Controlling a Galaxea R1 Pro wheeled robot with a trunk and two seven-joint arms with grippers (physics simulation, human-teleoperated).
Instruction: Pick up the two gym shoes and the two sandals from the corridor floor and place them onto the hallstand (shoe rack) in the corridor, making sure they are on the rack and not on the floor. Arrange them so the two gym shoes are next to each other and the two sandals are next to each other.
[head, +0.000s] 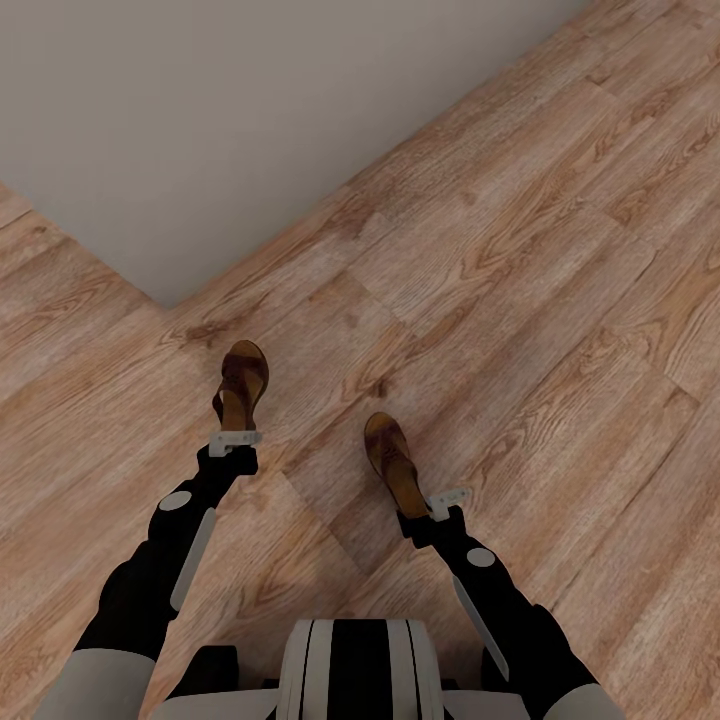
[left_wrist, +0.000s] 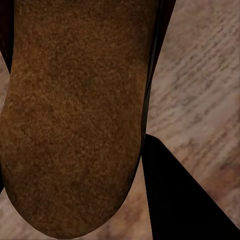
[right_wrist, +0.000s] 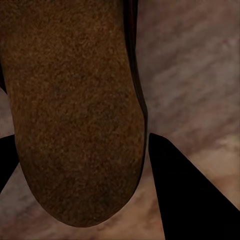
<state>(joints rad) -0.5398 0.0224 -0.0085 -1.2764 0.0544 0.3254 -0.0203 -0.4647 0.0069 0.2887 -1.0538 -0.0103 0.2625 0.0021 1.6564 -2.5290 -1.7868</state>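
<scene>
Left of centre in the head view, the left gripper (head: 236, 440) has its fingers clamped on the heel of one sandal (head: 242, 384). Right of centre, the right gripper (head: 440, 503) grips the other sandal (head: 394, 464) (both above the corridor floor (head: 520, 280)).

Both sandal (left_wrist: 75, 115) toes cropped in wrist views; hand fingertips hidden.
</scene>
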